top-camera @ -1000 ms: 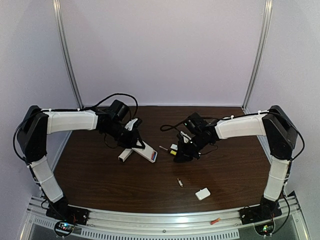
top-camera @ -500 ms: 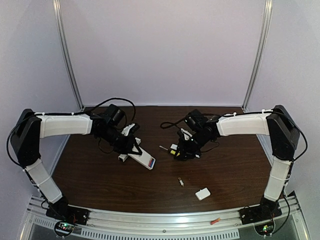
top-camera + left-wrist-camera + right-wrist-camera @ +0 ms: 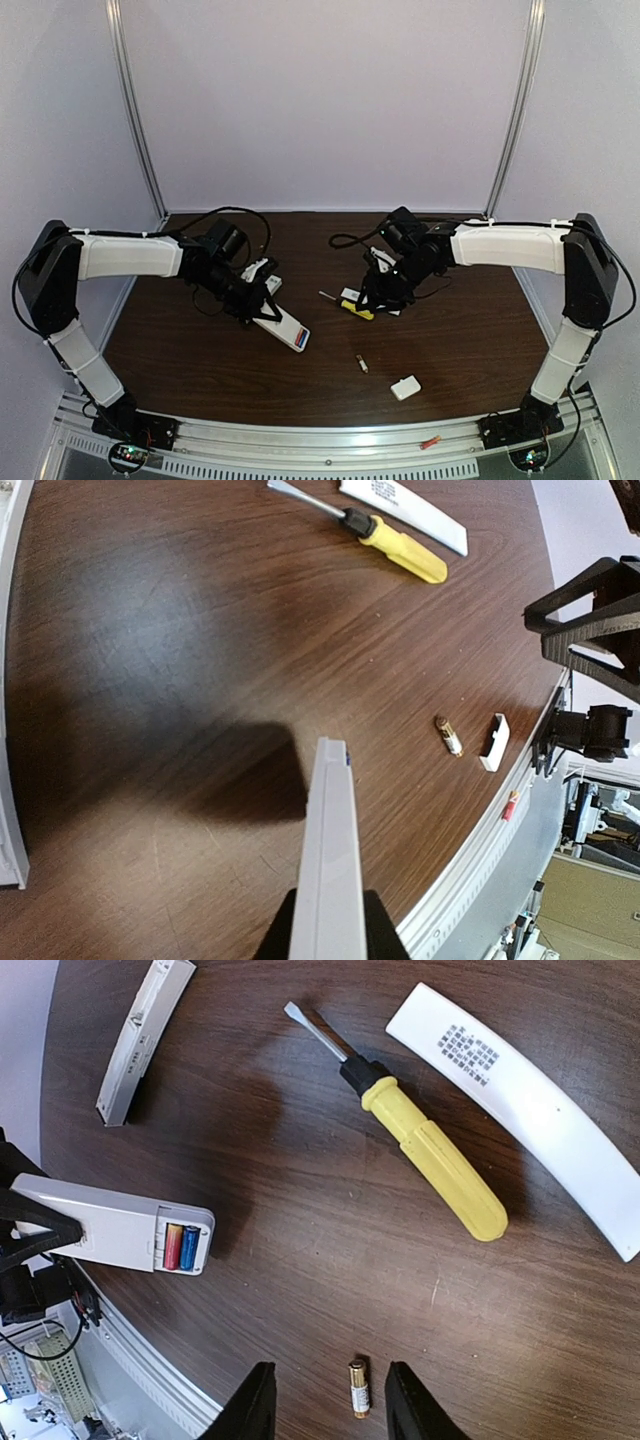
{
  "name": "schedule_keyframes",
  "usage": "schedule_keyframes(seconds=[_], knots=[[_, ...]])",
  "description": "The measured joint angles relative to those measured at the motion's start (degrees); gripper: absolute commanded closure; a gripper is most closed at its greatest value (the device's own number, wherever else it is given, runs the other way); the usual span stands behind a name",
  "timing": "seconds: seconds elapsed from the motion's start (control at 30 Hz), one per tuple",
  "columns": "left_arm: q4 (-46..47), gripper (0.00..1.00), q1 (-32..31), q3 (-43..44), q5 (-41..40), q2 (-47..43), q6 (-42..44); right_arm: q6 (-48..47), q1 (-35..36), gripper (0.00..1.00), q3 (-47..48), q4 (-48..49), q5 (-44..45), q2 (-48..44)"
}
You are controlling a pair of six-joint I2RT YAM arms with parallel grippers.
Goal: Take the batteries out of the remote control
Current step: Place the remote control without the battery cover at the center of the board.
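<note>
The left hand [image 3: 330,928] is closed on one end of the remote [image 3: 110,1228] and holds it up off the worktop [image 3: 300,1270], its shadow falling on the wood beneath. The remote's battery bay faces upward and is uncovered, and two batteries [image 3: 181,1247] sit in it side by side, one red and gold, one blue. The right hand [image 3: 330,1405] hangs over the middle of the worktop with its fingers spread wide and nothing between them. In the right wrist view a loose battery [image 3: 357,1388] lies flat on the wood and shows in the gap between those fingers; from above it lies well nearer the front edge than the hand. A yellow-handled screwdriver [image 3: 420,1145] lies near the right hand, just beside a long white curved strip [image 3: 520,1110]. A narrow grey-white bar [image 3: 145,1040] lies farther off. A small white cover [image 3: 494,742] rests near the loose battery, towards the front rail.
</note>
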Motion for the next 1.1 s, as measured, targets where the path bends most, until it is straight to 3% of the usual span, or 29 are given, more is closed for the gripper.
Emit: schedule_keyframes(seconds=[0.9,1.1], knots=[[12.9,1.0,0.0,-5.7,10.1,4.3,-4.6,-2.2,-0.2,0.29,-11.5,-2.9,2.0,-14.1],[15.6,0.93,0.0,-7.6,11.0,4.3,-7.4,-1.2,-0.1,0.21,-13.0,-3.3,3.1,-16.0]])
